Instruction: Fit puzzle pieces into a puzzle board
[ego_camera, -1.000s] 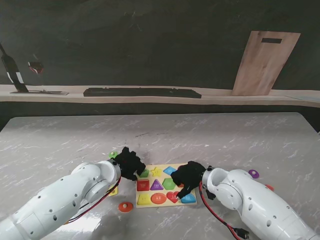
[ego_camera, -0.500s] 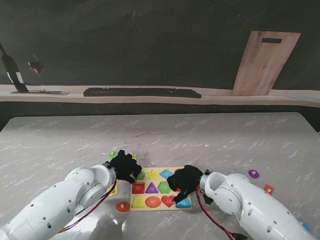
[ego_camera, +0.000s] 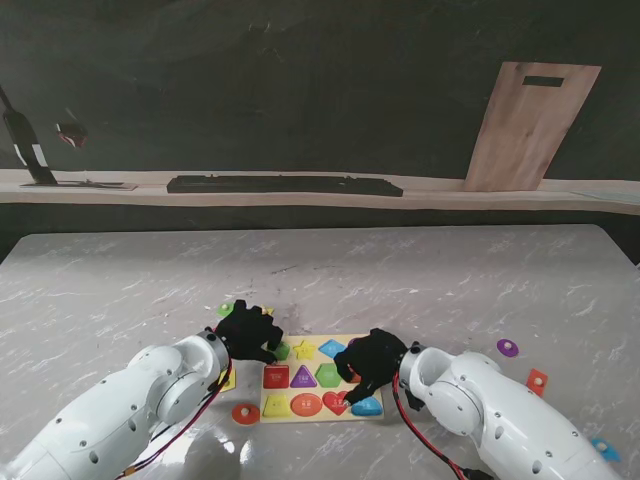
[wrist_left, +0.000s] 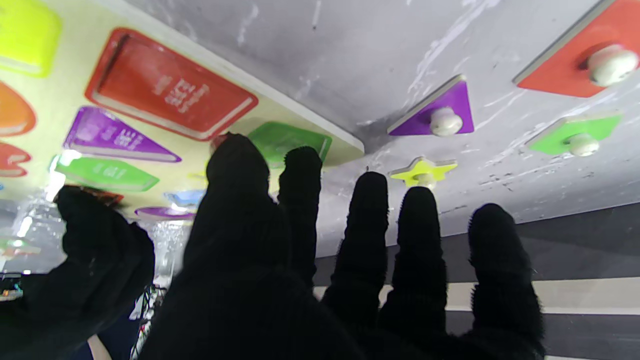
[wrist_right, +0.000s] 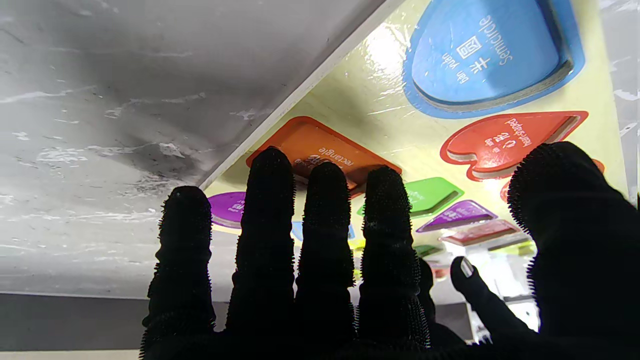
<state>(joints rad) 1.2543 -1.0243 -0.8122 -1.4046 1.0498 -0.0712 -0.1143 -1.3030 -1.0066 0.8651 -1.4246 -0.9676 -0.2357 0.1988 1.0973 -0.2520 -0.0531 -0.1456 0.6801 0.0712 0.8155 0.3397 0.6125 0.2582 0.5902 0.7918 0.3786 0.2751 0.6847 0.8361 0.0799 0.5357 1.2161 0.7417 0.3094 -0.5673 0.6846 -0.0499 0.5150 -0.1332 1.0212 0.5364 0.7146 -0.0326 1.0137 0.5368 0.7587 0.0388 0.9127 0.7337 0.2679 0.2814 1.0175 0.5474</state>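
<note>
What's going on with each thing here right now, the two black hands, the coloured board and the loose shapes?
left hand: open, fingers spread over the board's far left corner, holding nothing.
right hand: open, fingers spread over the board's right edge, holding nothing.
puzzle board: flat on the table, its visible slots unfilled.
purple triangle piece: loose on the table, knob up, off the board.
yellow star piece: loose on the table, off the board.
orange round piece: loose, left of the board.

The board (ego_camera: 342, 343) is pale yellow, with recesses in red, purple, green, orange, blue and yellow. The table (ego_camera: 420, 270) is grey-white marble with pale veins. Loose pieces: a purple triangle (wrist_left: 436, 111), a yellow star (wrist_left: 423, 171), a green piece (wrist_left: 575, 136) and a red-orange piece (wrist_left: 575, 65), each with a white knob. Both hands (ego_camera: 250, 332) wear black gloves; the arms (ego_camera: 500, 410) are white.
</note>
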